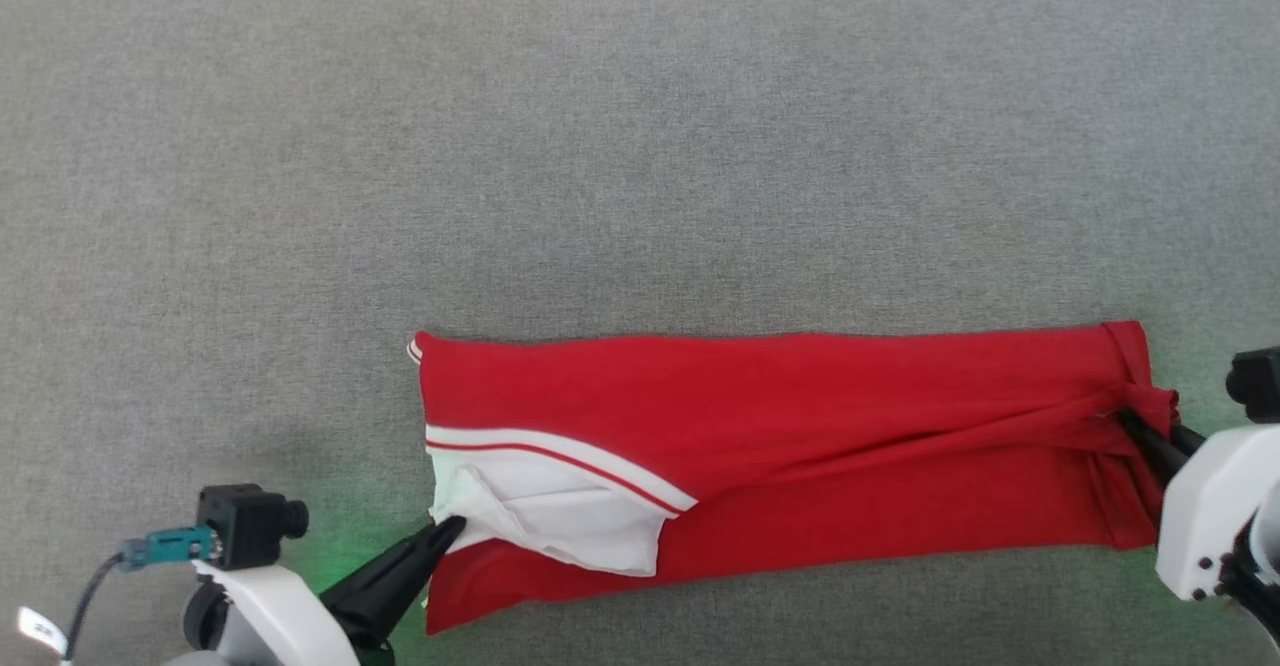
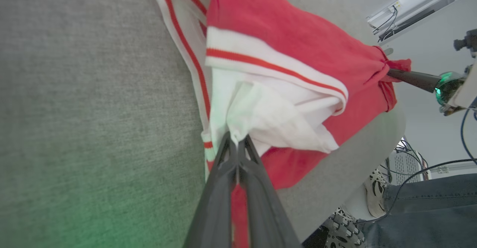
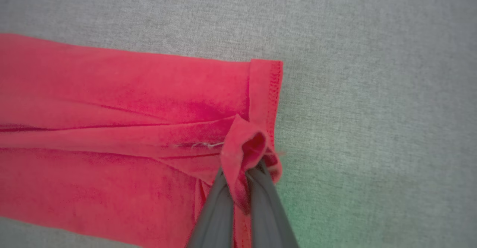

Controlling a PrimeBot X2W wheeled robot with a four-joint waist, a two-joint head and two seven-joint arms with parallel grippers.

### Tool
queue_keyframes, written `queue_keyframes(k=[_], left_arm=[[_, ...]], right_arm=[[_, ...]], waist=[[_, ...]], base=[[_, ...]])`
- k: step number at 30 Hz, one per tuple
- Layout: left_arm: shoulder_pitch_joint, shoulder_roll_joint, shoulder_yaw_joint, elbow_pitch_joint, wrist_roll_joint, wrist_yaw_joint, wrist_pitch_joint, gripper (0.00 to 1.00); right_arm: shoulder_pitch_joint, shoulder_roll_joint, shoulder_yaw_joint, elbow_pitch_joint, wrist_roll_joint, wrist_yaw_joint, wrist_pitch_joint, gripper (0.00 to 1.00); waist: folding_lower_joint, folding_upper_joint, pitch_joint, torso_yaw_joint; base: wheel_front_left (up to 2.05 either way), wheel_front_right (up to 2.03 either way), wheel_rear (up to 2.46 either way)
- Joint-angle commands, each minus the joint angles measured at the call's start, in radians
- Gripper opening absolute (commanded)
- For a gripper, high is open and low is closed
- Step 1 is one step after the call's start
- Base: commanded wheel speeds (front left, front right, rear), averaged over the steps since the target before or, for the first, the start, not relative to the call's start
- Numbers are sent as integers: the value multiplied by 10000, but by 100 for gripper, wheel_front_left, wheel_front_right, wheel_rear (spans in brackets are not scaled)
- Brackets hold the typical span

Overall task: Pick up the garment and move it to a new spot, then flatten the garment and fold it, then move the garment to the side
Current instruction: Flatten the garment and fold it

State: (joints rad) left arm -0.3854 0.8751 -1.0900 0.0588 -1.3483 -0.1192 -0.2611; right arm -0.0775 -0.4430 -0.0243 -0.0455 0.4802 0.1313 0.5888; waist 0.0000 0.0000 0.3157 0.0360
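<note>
The garment (image 1: 800, 416) lies folded into a long red band across the near part of the grey surface, a white sleeve with red-and-white trim (image 1: 550, 491) on top at its left end. My left gripper (image 1: 450, 528) is shut on the white sleeve's edge (image 2: 238, 138). At the band's right end my right gripper (image 1: 1130, 421) is shut on a bunched bit of the red hem (image 3: 244, 155). Creases run from that pinch along the red cloth (image 3: 111, 129). The numerals are hidden.
The grey fabric-covered surface (image 1: 640, 146) stretches wide beyond the garment. In the left wrist view a person's shoes (image 2: 376, 188) and jeans (image 2: 432, 210) stand past the surface's edge, with cables and wall fittings behind.
</note>
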Motion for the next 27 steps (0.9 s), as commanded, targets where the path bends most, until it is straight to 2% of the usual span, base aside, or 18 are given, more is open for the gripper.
queue_keyframes(k=[1, 7, 8, 9, 10, 11, 12, 13, 17, 20, 27], left_arm=[[-28, -216, -71, 327, 179, -36, -24, 0], [-239, -848, -140, 1450, 236, -89, -31, 0], [-259, -910, -118, 1561, 255, -100, -31, 7], [-266, -973, -70, 1665, 278, -96, -34, 24], [-266, -973, -70, 1665, 278, -96, -34, 24], [-248, -1043, -26, 1736, 279, -87, -37, 44], [-230, -1095, 30, 1777, 320, -91, -40, 60], [-207, -1136, 128, 1787, 399, -94, -42, 100], [156, -1347, 787, 1668, 578, -99, -46, 100], [739, -1642, 1989, 1547, 988, -103, -47, 100], [1763, -2929, 4397, 1869, 2371, -104, -49, 100]], right_arm=[[-230, -33, 112, 347, -184, -10, -223, 0], [-619, 157, 553, 1381, -155, -10, -717, 0], [-654, 137, 621, 1457, -158, -10, -766, 2], [-696, 111, 690, 1496, -185, -10, -843, 28], [-696, 111, 690, 1496, -185, -10, -843, 28], [-735, 84, 705, 1518, -212, -9, -926, 47], [-744, 53, 697, 1546, -232, -10, -960, 83], [-725, 26, 677, 1540, -242, -10, -970, 100], [-510, 44, 353, 1244, 6, -10, -843, 100], [-266, -24, -135, 1105, 177, -9, -516, 100], [-100, 218, -713, 2213, 503, -9, -291, 100]], waist=[[0, 0, -24, -26], [0, 0, -112, -52], [0, 0, -126, -55], [0, 0, -142, -57], [0, 0, -142, -57], [0, 0, -161, -55], [0, 0, -185, -47], [0, 0, -211, -33], [0, 0, -349, 104], [0, 0, -476, 332], [0, 0, -672, 874]], base=[[0, 0, 0], [0, 0, 0], [0, 0, 0], [0, 0, 0], [0, 0, 0], [0, 0, 0], [0, 0, 0], [0, 0, 0], [0, 0, 0], [0, 0, 0], [0, 0, 0]])
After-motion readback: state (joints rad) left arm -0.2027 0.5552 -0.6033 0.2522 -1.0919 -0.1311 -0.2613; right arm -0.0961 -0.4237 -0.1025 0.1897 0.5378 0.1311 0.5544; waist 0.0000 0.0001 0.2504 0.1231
